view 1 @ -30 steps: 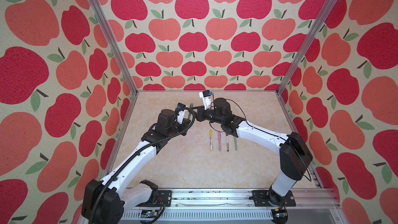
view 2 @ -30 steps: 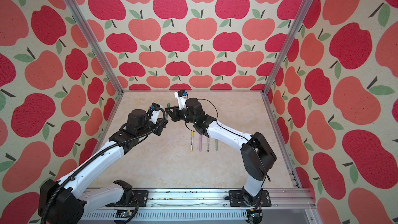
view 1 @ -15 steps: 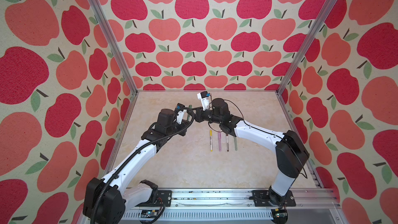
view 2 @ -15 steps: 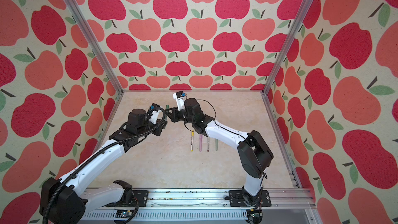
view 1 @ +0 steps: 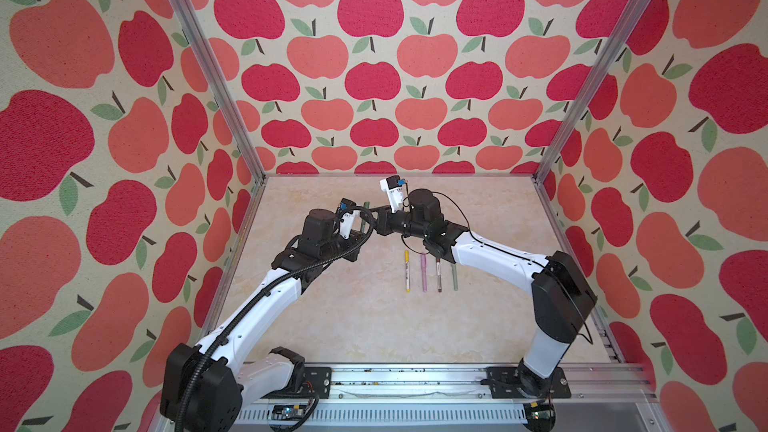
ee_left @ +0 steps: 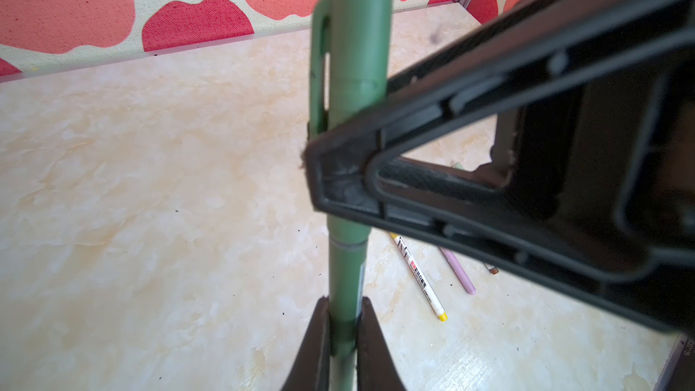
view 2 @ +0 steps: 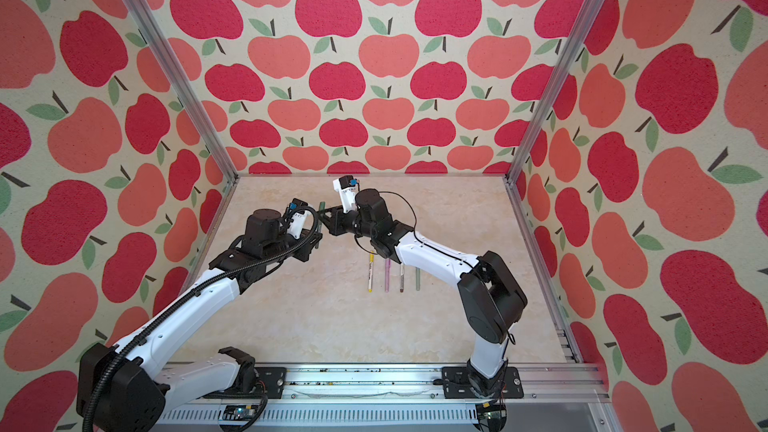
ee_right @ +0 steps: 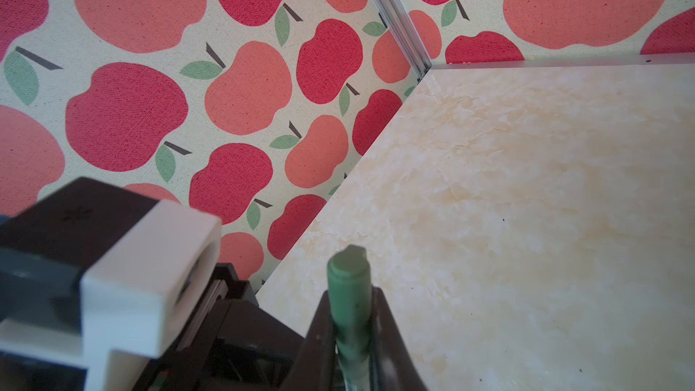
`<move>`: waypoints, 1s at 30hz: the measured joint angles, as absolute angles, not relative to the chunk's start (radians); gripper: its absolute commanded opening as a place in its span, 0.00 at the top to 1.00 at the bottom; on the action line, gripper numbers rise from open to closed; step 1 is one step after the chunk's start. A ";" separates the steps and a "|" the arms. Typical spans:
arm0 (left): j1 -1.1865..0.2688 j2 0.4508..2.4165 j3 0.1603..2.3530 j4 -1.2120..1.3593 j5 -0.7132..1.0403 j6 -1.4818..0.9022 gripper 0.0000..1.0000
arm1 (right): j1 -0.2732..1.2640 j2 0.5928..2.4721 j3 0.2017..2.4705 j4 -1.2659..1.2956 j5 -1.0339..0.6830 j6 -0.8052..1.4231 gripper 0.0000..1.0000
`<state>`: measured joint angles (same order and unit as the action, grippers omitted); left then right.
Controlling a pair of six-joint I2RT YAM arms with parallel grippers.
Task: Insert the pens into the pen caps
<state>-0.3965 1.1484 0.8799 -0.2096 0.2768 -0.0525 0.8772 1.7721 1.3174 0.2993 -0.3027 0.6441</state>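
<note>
- Nearest the camera head, a silver aluminium rail [view 1: 415, 380] carries both arm bases. The beige marble-look tabletop [view 1: 353, 326] lies beyond it.
- Four slim pens lie mid-table, parallel and side by side but apart: a white-and-yellow pen [view 1: 407, 274], a lilac-pink pen [view 1: 424, 274], a grey-white-and-brown pen [view 1: 438, 278] and a sage green pen [view 1: 454, 278].
- The far ends of the last two run close under the right arm's wrist. At this size it cannot be confirmed whether any of the four is capped.
- Further back, a green marker pen [ee_left: 344, 268] is held clear of the tabletop between the two grippers. Its tilt cannot be judged.
- The left gripper [ee_left: 344, 317] has its fingers pressed together on the pen's lower barrel.
- The right gripper [ee_right: 351, 310] has its fingers clamped on the green clip cap [ee_left: 357, 39] at the pen's other end.
- In the left wrist view a right-gripper finger crosses the cap just above its joint with the barrel. Pen and cap are blurred there, so how far the cap is seated cannot be determined.
- In both top views the arms hide most of this pen.
- Farthest back stands the apple-print fabric wall [view 1: 374, 76].
</note>
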 measured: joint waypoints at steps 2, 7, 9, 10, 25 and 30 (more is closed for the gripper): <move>-0.396 1.148 0.880 -0.211 0.278 -0.053 1.00 | 0.877 1.772 1.317 0.299 -0.303 0.644 1.00; -0.396 1.147 0.880 -0.213 0.278 -0.054 1.00 | 0.877 1.771 1.317 0.298 -0.303 0.640 1.00; -0.396 1.143 0.880 -0.213 0.278 -0.055 1.00 | 0.877 1.769 1.318 0.297 -0.303 0.640 1.00; -0.396 1.140 0.880 -0.213 0.279 -0.057 1.00 | 0.877 1.767 1.319 0.295 -0.304 0.640 1.00; -0.416 1.000 0.778 -0.118 0.278 -0.119 1.00 | 0.861 1.741 1.398 0.163 -0.409 0.618 0.95; -0.428 0.974 0.750 -0.100 0.282 -0.140 1.00 | 0.852 1.731 1.404 0.122 -0.438 0.614 0.80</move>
